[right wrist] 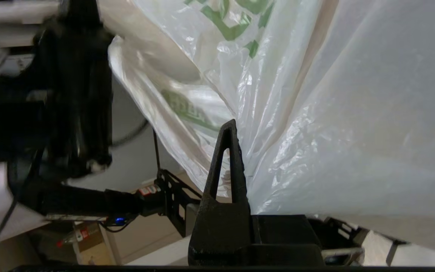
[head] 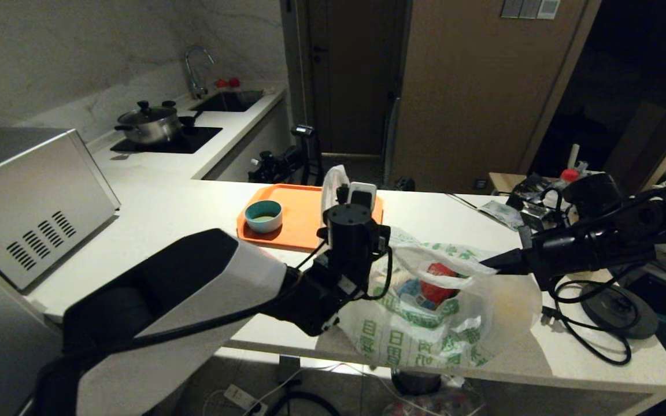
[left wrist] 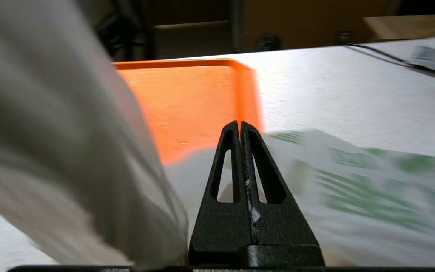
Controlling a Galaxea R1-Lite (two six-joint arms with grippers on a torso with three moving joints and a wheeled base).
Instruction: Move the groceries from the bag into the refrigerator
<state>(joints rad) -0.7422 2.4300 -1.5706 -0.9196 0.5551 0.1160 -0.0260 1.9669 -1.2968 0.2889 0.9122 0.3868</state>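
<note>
Bag: the translucent white plastic shopping bag (head: pixel 425 312) with green characters sits at the front edge of the white counter (head: pixel 194 208), its mouth pulled wide between the two arms.
Groceries: inside the bag a red-topped item (head: pixel 440 280) and something with blue show through the plastic; what they are cannot be told.
Left gripper: the left gripper (left wrist: pixel 240 126) is at the bag's left side near the orange tray; its fingers are pressed together, and the left wrist view shows a strip of bag plastic hanging just beside them; no plastic is caught between them.
Right gripper: the right gripper (right wrist: pixel 229 126) has its fingers clamped on the bag's right rim, plastic bunched against them.
Orange tray: the orange tray (head: pixel 298 214) lies behind the bag toward the counter's back edge, holding a teal bowl (head: pixel 263 215).
Silver box: the silver box with vent slots (head: pixel 32 202) stands at the counter's left end.
Kettle base: a dark round kettle base (head: pixel 622 309) with its cord rests near the right end.
</note>
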